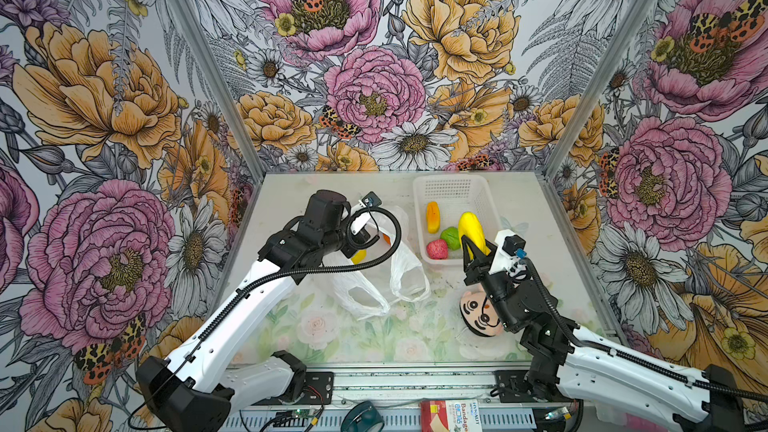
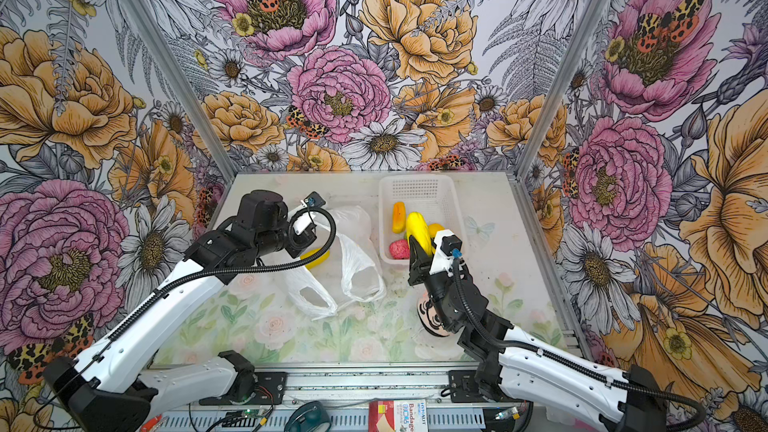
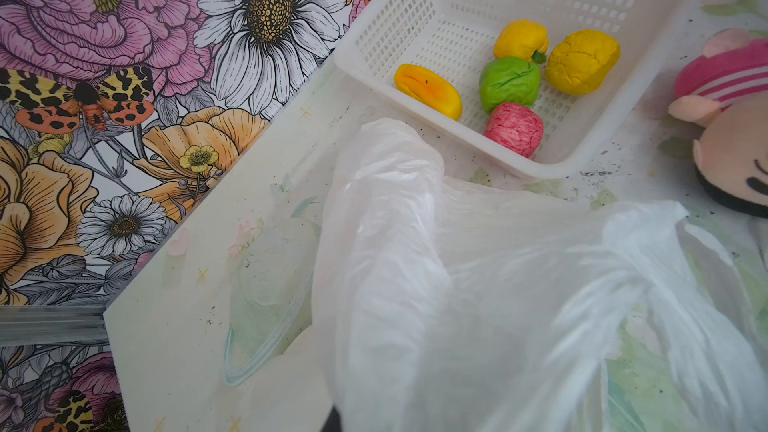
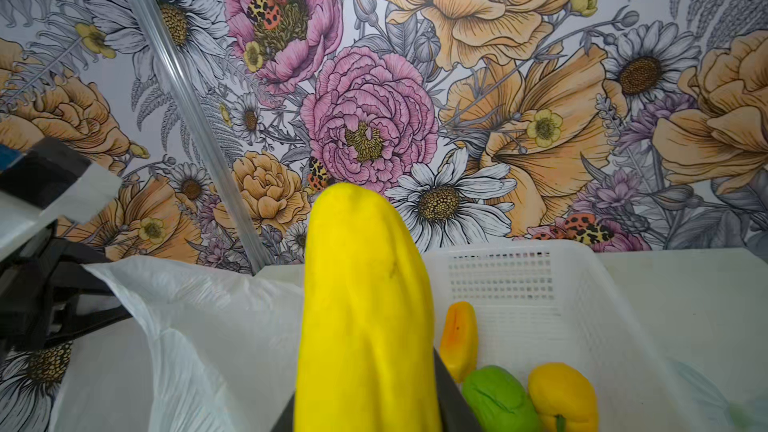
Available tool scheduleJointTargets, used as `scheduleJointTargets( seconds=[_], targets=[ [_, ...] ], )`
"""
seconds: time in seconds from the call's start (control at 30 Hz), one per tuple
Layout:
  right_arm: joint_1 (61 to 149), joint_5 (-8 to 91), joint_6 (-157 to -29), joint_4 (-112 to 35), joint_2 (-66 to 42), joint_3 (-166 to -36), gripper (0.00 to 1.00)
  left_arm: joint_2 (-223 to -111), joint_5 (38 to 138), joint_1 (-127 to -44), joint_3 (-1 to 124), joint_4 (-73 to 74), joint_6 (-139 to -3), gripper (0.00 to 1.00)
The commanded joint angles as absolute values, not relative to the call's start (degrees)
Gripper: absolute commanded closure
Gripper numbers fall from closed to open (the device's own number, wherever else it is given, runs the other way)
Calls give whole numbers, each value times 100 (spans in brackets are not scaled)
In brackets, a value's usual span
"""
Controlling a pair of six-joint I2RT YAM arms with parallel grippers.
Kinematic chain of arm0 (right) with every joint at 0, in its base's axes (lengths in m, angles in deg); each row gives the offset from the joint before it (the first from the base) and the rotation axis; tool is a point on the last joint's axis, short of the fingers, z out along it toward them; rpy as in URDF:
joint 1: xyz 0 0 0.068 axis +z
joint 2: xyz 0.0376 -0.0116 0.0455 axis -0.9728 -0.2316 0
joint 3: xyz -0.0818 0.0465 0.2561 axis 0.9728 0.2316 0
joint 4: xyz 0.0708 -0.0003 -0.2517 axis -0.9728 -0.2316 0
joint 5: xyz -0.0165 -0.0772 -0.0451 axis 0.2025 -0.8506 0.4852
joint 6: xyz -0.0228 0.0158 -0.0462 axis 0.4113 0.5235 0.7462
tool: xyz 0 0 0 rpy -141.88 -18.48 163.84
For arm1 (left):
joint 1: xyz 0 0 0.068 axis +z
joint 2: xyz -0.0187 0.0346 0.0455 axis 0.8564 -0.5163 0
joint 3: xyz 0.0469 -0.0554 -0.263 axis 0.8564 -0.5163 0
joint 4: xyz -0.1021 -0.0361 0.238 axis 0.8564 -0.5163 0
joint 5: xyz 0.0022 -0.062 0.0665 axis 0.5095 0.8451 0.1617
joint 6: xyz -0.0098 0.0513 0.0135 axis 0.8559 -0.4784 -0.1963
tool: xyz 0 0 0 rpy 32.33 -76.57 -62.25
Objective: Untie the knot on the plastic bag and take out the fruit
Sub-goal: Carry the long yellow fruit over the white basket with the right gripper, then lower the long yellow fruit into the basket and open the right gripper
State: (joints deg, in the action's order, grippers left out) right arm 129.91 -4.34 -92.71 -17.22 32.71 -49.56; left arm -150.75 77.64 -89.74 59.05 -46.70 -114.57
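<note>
a: what has the right gripper (image 1: 478, 252) got?
b: it's clamped on the near end of a long yellow fruit (image 1: 471, 227). smooth, glossy, blunt at the tip.
a: which way does it point?
b: long axis runs near to far, with the tip raised and aimed far, over the near right part of the basket (image 1: 453, 187).
a: and the bag (image 1: 405, 272)?
b: thin, crinkly, white, mid-table just left of the basket. its two handle loops lie open toward the near side.
a: left gripper (image 1: 370, 238)?
b: closed, pinching the bag's film and holding it up.
</note>
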Motion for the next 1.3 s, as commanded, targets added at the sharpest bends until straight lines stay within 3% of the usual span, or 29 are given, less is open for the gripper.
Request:
scheduleJointTargets(
  seconds=[0.0,0.37,0.83,1.13,1.27],
  targets=[
    [12522,-238,-9913,-2181,2974,-5080,66,-15078,7677,-8922,5871,-4560,-11370,100],
    [10331,1730,-11201,-2319,826,-5553,71,-15067,7677,-8915,5869,-4561,-11370,100],
    [9755,2348,-11126,-2364,-1560,-6568,73,-15064,7677,-8908,5868,-4557,-11369,100],
    [9563,2571,-11203,-2379,-1969,-6746,63,-15060,7677,-8896,5869,-4560,-11371,100],
    [9561,2579,-11195,-2386,-1956,-6737,45,-15062,7685,-8904,5869,-4562,-11368,100]
  ],
)
